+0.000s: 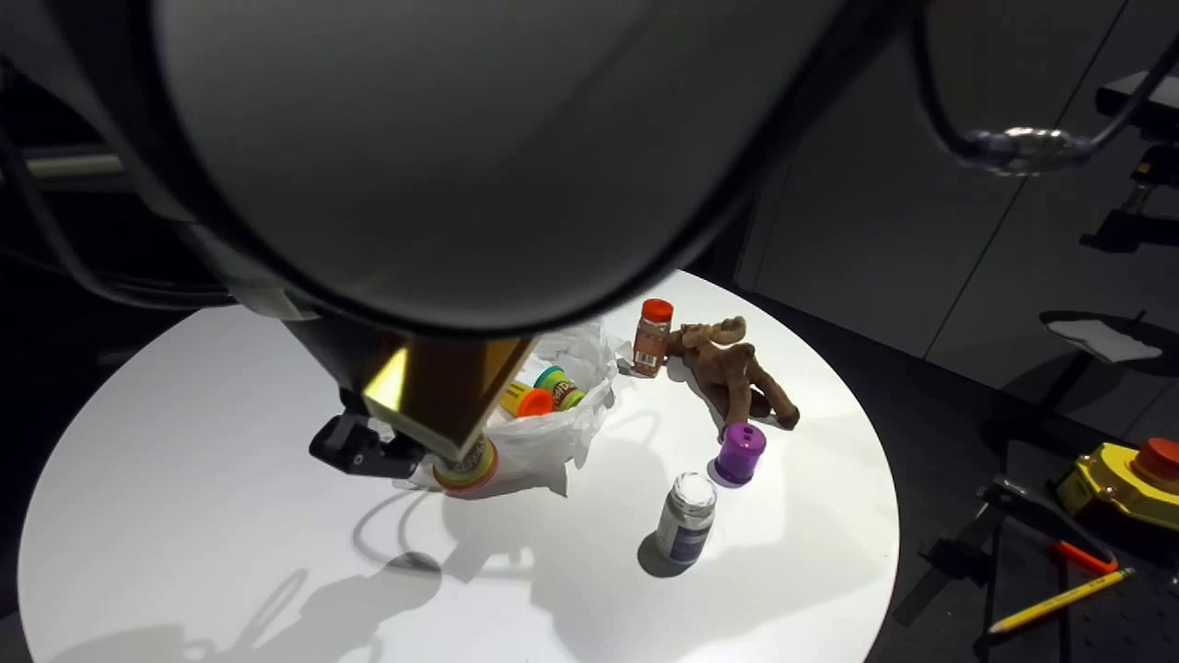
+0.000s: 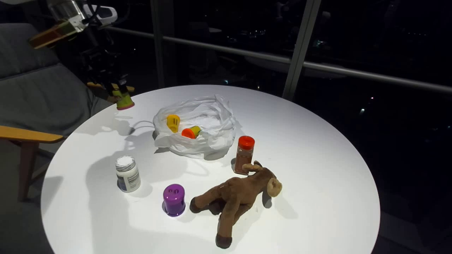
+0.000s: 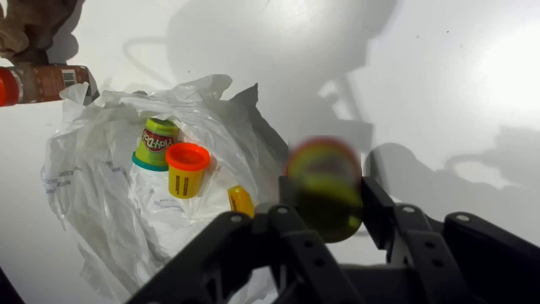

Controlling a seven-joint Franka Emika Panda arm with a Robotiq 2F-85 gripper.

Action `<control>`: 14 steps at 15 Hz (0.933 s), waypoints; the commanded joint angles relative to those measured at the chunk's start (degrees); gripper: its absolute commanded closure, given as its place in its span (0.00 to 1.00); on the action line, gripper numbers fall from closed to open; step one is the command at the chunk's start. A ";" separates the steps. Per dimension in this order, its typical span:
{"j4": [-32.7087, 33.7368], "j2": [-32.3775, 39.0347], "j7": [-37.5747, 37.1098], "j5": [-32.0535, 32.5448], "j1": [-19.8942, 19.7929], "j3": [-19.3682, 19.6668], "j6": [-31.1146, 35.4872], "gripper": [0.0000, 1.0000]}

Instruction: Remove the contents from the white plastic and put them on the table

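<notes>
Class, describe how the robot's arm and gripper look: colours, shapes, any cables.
The arm is pale and rounded, edged in black, with an oblong amber-brown box mounted on it. The gripper is black and jointed, with silvery screw heads. Whether the dark cable with a clear section, seen in an exterior view, belongs to the robot, I cannot tell.

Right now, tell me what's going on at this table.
The robot's tool grips a tub in the air, apart from the bag it is meant to empty. More tubs lie in that bag. The plush lies on the table, where the red-capped jar, purple pot and white bottle stand.
</notes>
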State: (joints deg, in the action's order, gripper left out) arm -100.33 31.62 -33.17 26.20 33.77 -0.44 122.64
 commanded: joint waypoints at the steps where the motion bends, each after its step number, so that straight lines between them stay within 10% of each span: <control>1: -4.46 -1.43 -2.88 3.16 -1.49 -0.22 6.31 0.83; 14: -2.94 7.64 17.73 -14.52 -11.68 -7.45 16.94 0.83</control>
State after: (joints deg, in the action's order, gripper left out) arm -103.98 38.94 -19.16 14.30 23.07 -6.63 138.75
